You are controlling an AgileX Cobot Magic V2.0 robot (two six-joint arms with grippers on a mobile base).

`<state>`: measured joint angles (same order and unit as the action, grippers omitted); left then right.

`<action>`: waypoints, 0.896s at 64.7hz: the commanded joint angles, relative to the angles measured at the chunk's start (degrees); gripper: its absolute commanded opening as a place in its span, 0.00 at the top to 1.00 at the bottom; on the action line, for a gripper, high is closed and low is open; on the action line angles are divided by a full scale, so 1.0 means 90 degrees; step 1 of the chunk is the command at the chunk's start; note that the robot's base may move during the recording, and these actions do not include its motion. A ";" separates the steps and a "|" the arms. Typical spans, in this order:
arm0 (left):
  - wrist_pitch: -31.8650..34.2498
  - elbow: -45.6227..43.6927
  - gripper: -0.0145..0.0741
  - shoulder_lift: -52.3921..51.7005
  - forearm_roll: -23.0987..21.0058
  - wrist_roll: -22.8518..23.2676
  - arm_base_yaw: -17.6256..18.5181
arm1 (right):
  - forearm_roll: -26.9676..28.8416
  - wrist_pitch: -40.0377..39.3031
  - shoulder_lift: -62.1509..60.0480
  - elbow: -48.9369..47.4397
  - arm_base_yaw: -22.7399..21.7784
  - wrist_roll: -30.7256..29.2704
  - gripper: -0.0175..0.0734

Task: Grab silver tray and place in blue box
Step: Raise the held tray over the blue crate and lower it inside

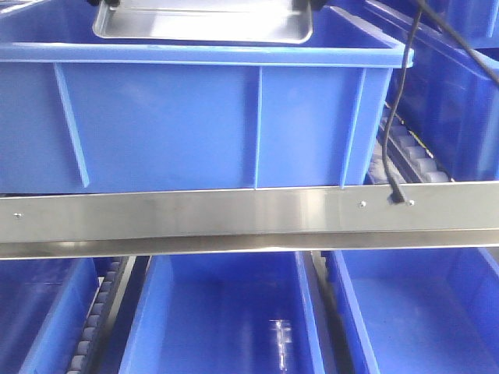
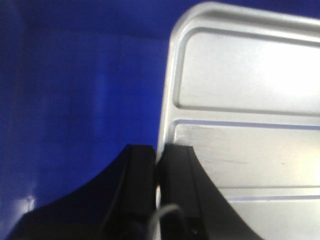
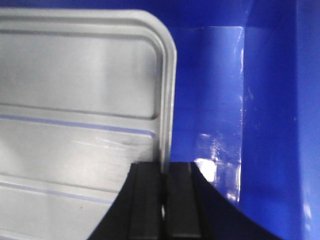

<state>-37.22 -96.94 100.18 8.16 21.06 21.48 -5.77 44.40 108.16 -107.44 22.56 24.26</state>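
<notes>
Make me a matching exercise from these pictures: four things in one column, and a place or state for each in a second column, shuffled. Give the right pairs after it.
Things
1. silver tray
2. blue box
3. left gripper
4. black cable

Places or states
A. runs down to the steel rail
B. shut on the tray's left rim
C. held at both ends above the open crate
D. sits on the rack behind the steel rail, ribbed wall facing the front camera

Pairs: 1-C, 2-D, 3-B, 4-A

The right gripper clamps the tray's opposite rim.
</notes>
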 commanded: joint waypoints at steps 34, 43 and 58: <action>0.0538 -0.0281 0.85 -0.0226 -0.0125 -0.0001 -0.0017 | -0.0043 -0.0778 -0.0316 -0.0278 -0.0047 -0.0085 0.74; 0.0538 -0.0281 0.85 -0.0217 -0.0061 -0.0001 -0.0017 | -0.0043 -0.0778 -0.0300 -0.0278 -0.0047 -0.0085 0.74; 0.0538 -0.0281 0.85 -0.0213 0.0078 -0.0001 -0.0017 | -0.0043 -0.0778 -0.0300 -0.0278 -0.0047 -0.0085 0.74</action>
<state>-37.03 -97.28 101.01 8.31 20.83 21.43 -5.77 42.93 108.65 -107.66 22.52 23.99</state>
